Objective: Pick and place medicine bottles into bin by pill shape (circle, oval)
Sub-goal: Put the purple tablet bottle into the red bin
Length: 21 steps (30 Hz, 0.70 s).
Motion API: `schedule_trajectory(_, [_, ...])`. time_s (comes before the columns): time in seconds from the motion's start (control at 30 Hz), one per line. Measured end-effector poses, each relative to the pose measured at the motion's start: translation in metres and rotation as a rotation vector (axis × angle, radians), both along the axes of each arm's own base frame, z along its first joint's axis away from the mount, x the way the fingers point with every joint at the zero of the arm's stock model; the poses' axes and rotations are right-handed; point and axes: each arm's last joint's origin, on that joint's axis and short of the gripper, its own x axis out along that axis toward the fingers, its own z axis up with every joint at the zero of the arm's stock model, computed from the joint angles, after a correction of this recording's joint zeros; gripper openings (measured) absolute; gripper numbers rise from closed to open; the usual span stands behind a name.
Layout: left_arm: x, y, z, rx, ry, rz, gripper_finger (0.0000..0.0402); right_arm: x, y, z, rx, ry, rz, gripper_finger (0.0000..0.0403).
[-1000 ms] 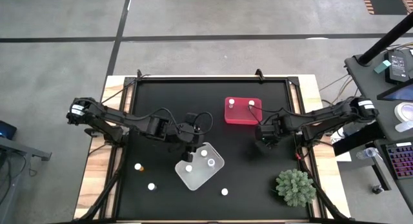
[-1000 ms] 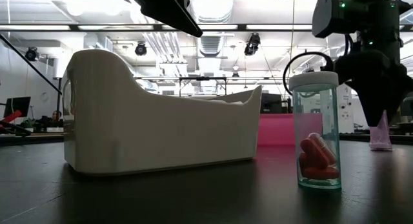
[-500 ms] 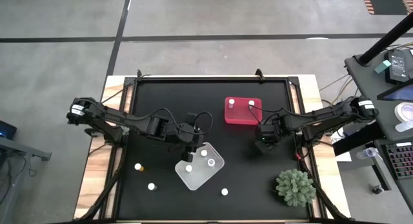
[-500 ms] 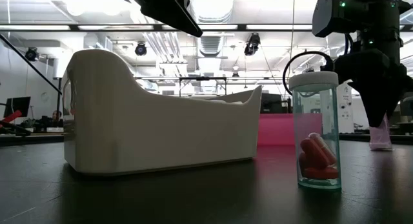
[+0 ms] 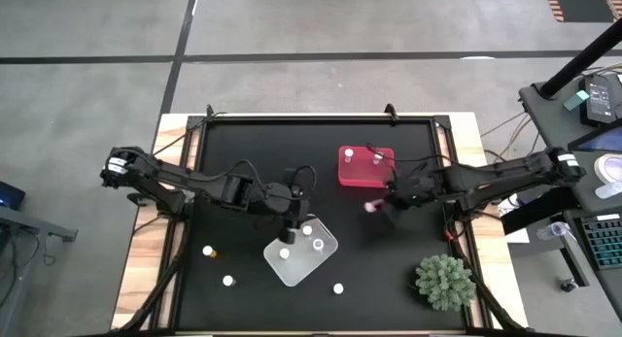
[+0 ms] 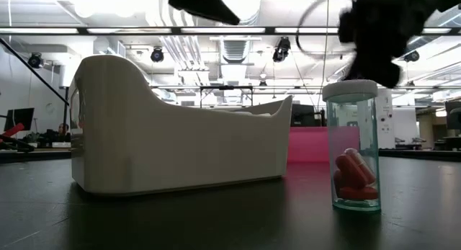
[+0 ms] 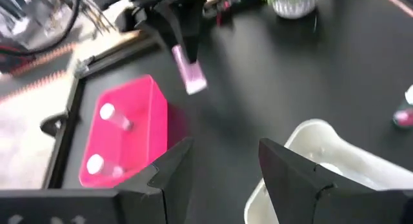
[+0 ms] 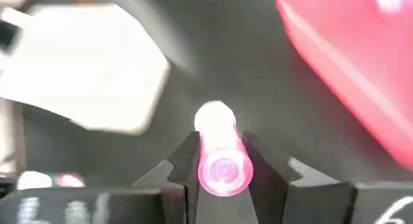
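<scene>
1. Two dark arms reach in over the black-topped bench [image 5: 253,152], the left arm from the left side and the right arm from the right.
2. The right gripper [image 5: 381,203] hangs above the bench just beside the near edge of the pink rectangular plastic bin [image 5: 354,172], its two fingers closed on a small pink medicine bottle with a white cap [image 8: 217,150].
3. That pink bottle is clear of the bench surface; in the left wrist view it hangs tilted from the fingers, beside the pink bin.
4. Two white-capped bottles [image 7: 116,117] lie inside the pink bin.
5. The left gripper [image 5: 289,223] hovers over the far edge of the white hexagonal plastic bin [image 5: 292,267], its fingers [image 7: 292,169] standing apart with nothing between them.
6. Three white-capped bottles [image 5: 318,245] stand in the white bin.
7. A clear teal-tinted bottle with a white cap and red oval pills inside [image 6: 353,145] stands upright on the bench near the white bin, on the side nearest the low camera.
8. Two more small white-capped bottles [image 5: 208,251] stand on the bench to the left of the white bin, apart from each other.
9. A spiky green plant [image 5: 446,282] sits near the bench's right front corner, well apart from both bins.
</scene>
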Motion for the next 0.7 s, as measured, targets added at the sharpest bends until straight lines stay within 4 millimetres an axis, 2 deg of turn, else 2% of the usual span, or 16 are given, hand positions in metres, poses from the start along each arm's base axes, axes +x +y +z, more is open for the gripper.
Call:
schedule_trajectory(0.13, [0.005,-0.001,0.007,0.006,-0.1,-0.014,0.016,0.006,0.001,0.014,-0.106,-0.323,0.1,0.0093])
schedule_trajectory(0.3, [0.007,-0.001,0.013,-0.003,-0.164,-0.014,0.016,0.007,0.001,0.014,-0.236,-0.636,0.155,0.0093])
schedule_trajectory(0.47, [0.01,-0.002,0.02,-0.018,-0.243,-0.012,0.016,0.005,0.001,0.009,-0.299,-0.827,0.153,0.0093])
schedule_trajectory(0.7, [0.03,0.002,0.013,-0.036,-0.355,0.009,0.016,0.003,0.003,0.009,-0.301,-0.985,0.21,0.0093])
